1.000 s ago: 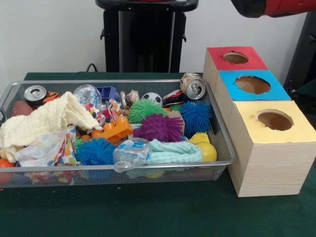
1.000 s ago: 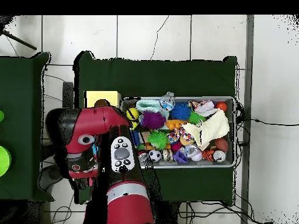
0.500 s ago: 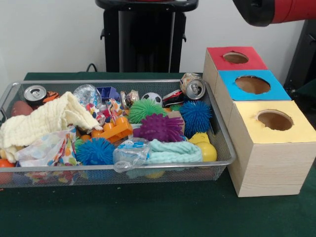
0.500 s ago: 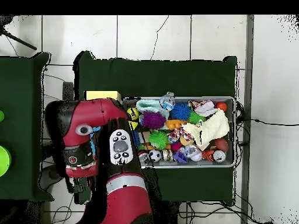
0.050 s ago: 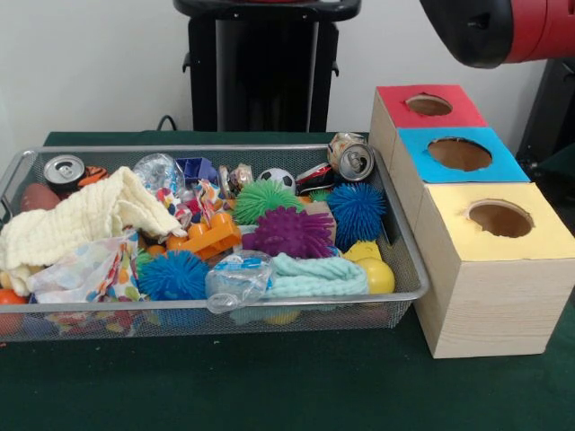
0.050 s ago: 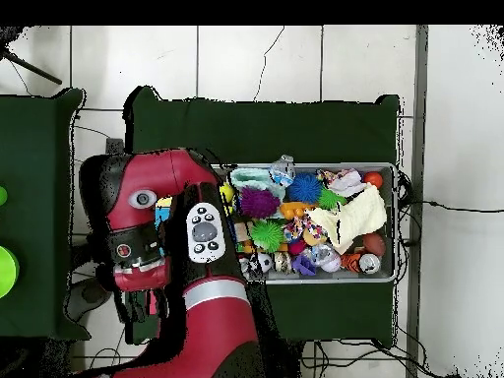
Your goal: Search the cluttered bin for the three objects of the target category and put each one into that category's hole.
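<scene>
Inside the wire bin [image 5: 409,269] on the bench, spiky balls [image 5: 290,231] are crowded among cloths and cans, beside the three boxes with holes [image 5: 499,218]. They are judged light and springy, best pinched across the body from above. Only the arm [image 5: 503,27] is seen, raised over the boxes; the end effector's state cannot be told.
</scene>
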Controlling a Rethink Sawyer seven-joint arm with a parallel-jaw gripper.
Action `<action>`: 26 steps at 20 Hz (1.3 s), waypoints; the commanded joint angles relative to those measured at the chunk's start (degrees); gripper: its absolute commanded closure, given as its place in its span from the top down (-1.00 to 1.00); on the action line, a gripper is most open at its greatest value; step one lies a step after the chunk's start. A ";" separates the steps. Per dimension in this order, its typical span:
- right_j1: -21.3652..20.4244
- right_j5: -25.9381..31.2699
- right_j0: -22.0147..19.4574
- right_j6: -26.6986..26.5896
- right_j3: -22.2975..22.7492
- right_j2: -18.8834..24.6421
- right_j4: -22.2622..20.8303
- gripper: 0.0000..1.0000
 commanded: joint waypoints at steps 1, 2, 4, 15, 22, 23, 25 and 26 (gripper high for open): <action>5.52 3.62 -4.08 1.51 -7.97 5.63 -6.75 1.00; 5.86 3.54 -4.33 0.91 -8.43 5.85 -7.40 1.00; 6.27 3.55 -5.02 0.23 -8.65 6.32 -7.76 1.00; 9.73 4.07 -7.93 -3.56 -11.86 9.61 -11.52 1.00; 8.92 2.36 -8.54 -2.92 -11.35 10.46 -11.87 1.00; 8.79 2.33 -8.55 -2.93 -11.40 10.60 -12.01 1.00; 8.40 2.64 -8.49 -2.98 -11.75 10.81 -12.34 1.00; 8.25 2.78 -8.47 -3.37 -12.08 11.00 -12.67 1.00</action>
